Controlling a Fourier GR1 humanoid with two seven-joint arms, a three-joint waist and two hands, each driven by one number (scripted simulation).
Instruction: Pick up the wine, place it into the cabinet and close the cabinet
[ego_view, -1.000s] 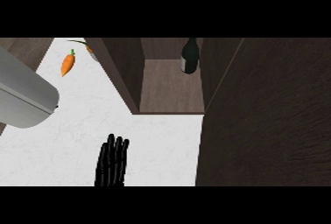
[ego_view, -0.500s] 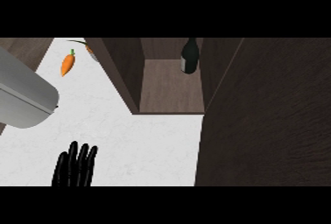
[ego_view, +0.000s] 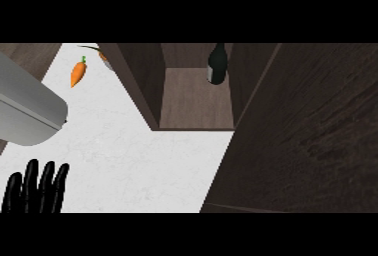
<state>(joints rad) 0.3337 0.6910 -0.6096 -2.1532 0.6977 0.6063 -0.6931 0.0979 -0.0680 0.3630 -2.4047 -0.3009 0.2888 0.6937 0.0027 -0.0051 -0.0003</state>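
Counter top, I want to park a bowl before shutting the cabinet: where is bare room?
The white counter is bare between the left hand, the cabinet and its open door. A grey appliance covers the left. Only a narrow strip holds the carrot. Inside, the shelf before the wine bottle is free.

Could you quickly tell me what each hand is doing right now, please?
Left hand: open, fingers straight, holding nothing, low at the view's left.
Right hand: not in view.
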